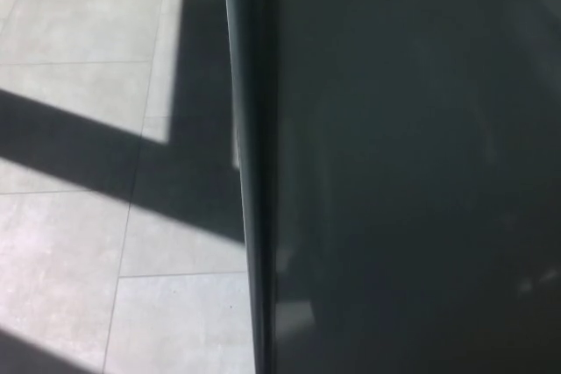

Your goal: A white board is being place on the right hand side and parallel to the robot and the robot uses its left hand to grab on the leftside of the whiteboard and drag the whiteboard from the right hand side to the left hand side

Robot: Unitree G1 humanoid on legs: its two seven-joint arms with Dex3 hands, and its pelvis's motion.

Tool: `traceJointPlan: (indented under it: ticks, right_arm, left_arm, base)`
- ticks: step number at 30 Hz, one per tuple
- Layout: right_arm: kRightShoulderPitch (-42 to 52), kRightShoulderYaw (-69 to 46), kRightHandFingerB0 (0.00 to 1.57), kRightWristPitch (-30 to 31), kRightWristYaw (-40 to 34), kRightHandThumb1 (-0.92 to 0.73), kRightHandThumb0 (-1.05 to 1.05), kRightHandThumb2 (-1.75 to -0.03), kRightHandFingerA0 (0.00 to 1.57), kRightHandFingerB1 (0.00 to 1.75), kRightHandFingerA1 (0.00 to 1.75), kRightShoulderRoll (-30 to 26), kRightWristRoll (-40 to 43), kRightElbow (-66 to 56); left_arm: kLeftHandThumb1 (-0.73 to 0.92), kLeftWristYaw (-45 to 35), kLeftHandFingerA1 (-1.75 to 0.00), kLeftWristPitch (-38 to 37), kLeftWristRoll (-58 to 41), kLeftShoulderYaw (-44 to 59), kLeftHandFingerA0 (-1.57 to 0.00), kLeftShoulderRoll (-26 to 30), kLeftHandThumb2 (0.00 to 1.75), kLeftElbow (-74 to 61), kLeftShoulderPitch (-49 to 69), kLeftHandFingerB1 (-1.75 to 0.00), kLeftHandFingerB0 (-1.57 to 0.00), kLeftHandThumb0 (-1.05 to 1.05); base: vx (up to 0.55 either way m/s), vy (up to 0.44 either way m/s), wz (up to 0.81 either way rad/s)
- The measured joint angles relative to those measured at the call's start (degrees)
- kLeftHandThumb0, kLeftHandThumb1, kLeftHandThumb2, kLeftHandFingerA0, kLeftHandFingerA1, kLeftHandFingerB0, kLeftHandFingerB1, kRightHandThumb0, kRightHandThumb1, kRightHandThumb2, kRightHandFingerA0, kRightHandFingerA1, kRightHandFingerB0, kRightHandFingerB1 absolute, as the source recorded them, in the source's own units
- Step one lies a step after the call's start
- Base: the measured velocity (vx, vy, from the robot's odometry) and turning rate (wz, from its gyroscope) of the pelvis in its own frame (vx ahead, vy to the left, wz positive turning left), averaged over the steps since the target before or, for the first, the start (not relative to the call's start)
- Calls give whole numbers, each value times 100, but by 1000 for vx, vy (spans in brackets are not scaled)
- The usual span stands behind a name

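The whiteboard (412, 172) fills the right two thirds of the head view as a large dark grey-green panel in shade. Its left edge, a darker frame strip (252, 172), runs almost straight from top to bottom of the picture. Faint reflections show low on the panel. Neither of my hands nor any part of my arms appears in the picture.
To the left of the board lies a floor of pale square tiles (61, 243), crossed by broad dark shadow bands (105, 146) running diagonally and along the board's edge.
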Motion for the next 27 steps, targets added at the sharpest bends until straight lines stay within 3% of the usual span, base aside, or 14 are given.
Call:
traceJointPlan:
  ticks: [1, 2, 10, 11, 15, 23, 24, 25, 26, 27]
  right_arm:
    - [-21, -41, 29, -89, 61, -92, -27, -76, 69, 34, 56, -1, 51, 50]
    - [-27, -48, 31, -171, 101, -92, -28, -74, 70, 33, 55, -2, 74, 83]
    - [-57, -25, 31, -689, 320, -92, -30, -72, 74, 32, 54, -34, 167, 167]
    - [-59, -26, 29, -706, 327, -92, -29, -74, 72, 33, 55, -39, 174, 171]
    - [-103, -15, 31, -867, 366, -92, -28, -73, 74, 33, 56, -111, 219, 217]
    - [-145, 49, 31, -1035, 388, -92, -29, -72, 73, 32, 54, -150, 290, 318]
    - [-150, 59, 30, -1039, 386, -92, -28, -73, 72, 32, 55, -150, 290, 326]
    - [-170, 65, 31, -1042, 385, -92, -28, -73, 71, 32, 55, -151, 295, 345]
    - [-189, 66, 31, -1042, 387, -92, -28, -73, 70, 33, 55, -151, 301, 355]
    - [-219, 65, 31, -1043, 392, -92, -28, -73, 70, 33, 55, -151, 310, 366]
  left_arm:
    - [69, -80, -40, 0, -62, 56, -49, 0, 61, 3, -16, -33, -38, -8]
    - [82, -144, -39, 0, -117, 86, -43, -4, 64, -24, -20, -32, -35, -5]
    - [78, -878, -41, 269, -648, 145, -45, -37, 62, -1347, -128, -33, -41, -4]
    - [79, -890, -42, 272, -660, 128, -43, -38, 62, -1423, -147, -34, -41, 3]
    - [82, -943, -42, 285, -703, -236, -39, -52, 63, -2272, -627, -34, -41, 7]
    - [73, -1200, -40, 600, -694, -1179, -39, 187, 61, -3049, -1726, -34, -41, 12]
    - [53, -1221, -53, 624, -683, -1278, -26, 208, 93, -3061, -1830, -50, -27, 11]
    - [53, -1241, -53, 672, -665, -1411, -25, 233, 93, -3062, -1993, -51, -27, 10]
    - [75, -1248, -40, 699, -656, -1485, -35, 239, 62, -3051, -2098, -34, -43, 9]
    - [75, -1255, -40, 733, -647, -1579, -35, 243, 62, -3032, -2234, -34, -43, 9]
  base:
    - [0, 0, 0]
    - [0, 0, 0]
    - [0, 0, 0]
    - [0, 0, 0]
    - [0, 0, 0]
    - [0, 0, 0]
    - [0, 0, 0]
    - [0, 0, 0]
    - [0, 0, 0]
    - [0, 0, 0]
